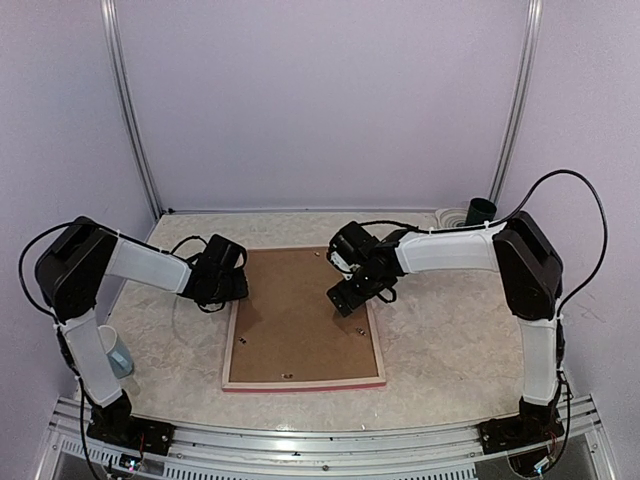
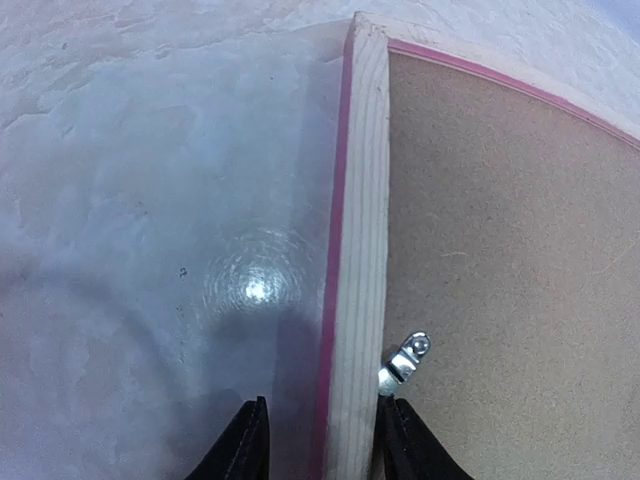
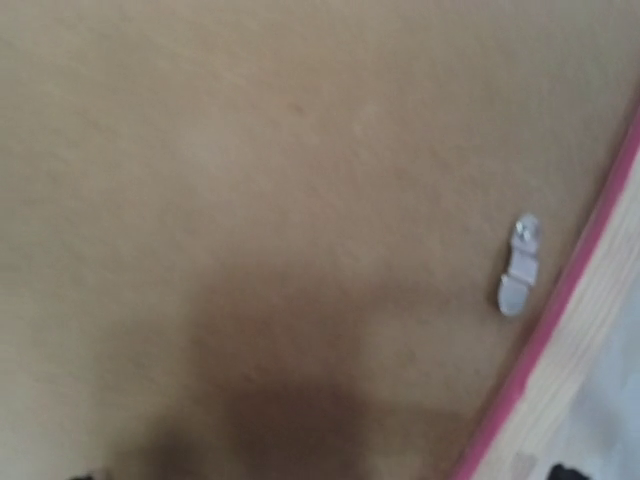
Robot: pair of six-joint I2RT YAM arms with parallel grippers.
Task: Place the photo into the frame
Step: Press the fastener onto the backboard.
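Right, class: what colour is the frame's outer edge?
The frame's edge is pink-red; left wrist view shows it best.

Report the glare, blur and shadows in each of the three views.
Top external: evenly lit and sharp, no glare on the table. Left wrist: sharp, with a bright glare spot on the glossy surface left of the frame. Right wrist: blurred throughout; a dark shadow covers the lower backing board, and the metal clip looks smeared.

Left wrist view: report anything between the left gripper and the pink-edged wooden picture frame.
Nothing visible: the left gripper straddles the rail of the pink-edged wooden frame, one finger either side. A small metal tab sits on the brown backing board beside it.
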